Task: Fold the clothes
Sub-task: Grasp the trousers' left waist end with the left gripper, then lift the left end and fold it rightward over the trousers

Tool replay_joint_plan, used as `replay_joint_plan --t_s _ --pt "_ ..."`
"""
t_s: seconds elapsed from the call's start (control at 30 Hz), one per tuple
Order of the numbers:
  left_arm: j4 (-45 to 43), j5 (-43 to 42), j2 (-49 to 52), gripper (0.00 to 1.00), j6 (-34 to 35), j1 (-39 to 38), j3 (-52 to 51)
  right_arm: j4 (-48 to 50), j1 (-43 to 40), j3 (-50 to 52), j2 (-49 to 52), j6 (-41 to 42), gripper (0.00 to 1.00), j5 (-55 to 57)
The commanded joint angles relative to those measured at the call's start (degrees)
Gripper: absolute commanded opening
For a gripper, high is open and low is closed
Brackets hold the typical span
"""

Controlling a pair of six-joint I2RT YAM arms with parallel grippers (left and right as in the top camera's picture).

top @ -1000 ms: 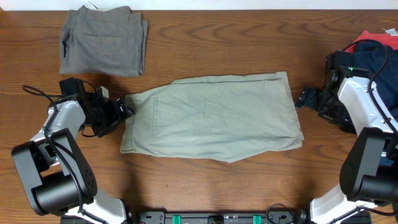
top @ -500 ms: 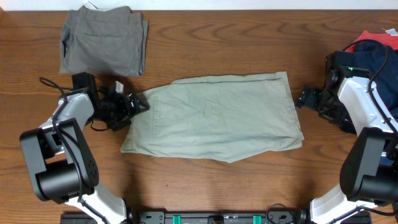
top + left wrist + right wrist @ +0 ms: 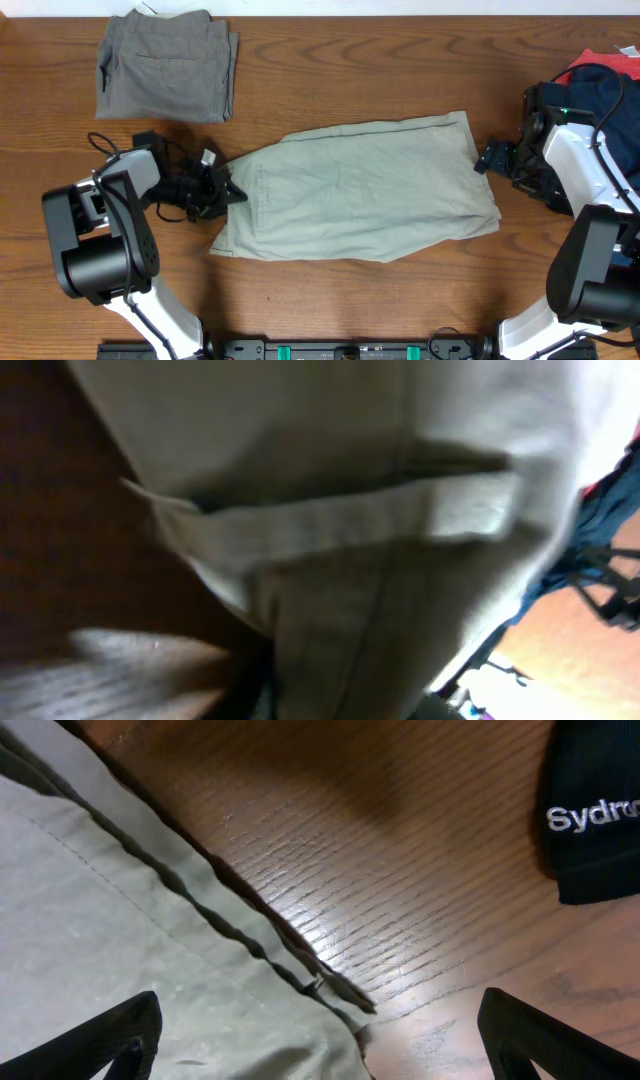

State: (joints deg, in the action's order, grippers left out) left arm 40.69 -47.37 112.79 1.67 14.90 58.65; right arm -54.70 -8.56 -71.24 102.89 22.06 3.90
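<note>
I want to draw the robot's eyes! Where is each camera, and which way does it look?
Overhead: above the table, looking straight down at green shorts and folded grey shorts; both arms show, with left end effector and right end effector.
Left wrist: on the left arm, close against blurry green fabric; fingers unclear.
Right wrist: on the right arm, facing the shorts' hem and bare wood; its black fingers fill the bottom corners.
Shared: all three see the green shorts.
</note>
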Motion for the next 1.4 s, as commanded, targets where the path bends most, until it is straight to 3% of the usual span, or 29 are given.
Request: replay_joint_plan --t_s 0.0,0.1,0.33,0.53,0.77,0.97,1.37 --pt "1.3 14.0 4.2 0.21 0.1 -0.7 -1.3 0.0 -0.2 -0.6 -1.1 0.0 0.99 0.6" --pt "2.8 15.0 4.0 0.06 0.2 -0.7 -0.1 0.0 -0.2 -0.6 -1.1 0.0 0.99 0.6" --pt "5.6 20.4 3.9 0.06 1.2 -0.7 0.5 0.0 -0.2 -0.6 -1.1 0.0 0.99 0.6" --pt "6.1 24.6 1.6 0.06 6.2 0.6 0.5 0.0 -0.2 -0.6 -1.1 0.0 0.99 0.6" --pt "8.7 24.8 -8.2 0.06 6.6 2.1 1.1 0.0 -0.2 -0.6 -1.1 0.0 0.99 0.6" --pt "16.9 30.4 -15.7 0.06 6.6 2.1 6.0 0.0 -0.2 -0.6 -1.1 0.0 0.99 0.6" --pt "32.6 33.4 -21.5 0.06 6.5 2.0 22.4 0.0 -0.2 -0.6 -1.1 0.0 0.99 0.6"
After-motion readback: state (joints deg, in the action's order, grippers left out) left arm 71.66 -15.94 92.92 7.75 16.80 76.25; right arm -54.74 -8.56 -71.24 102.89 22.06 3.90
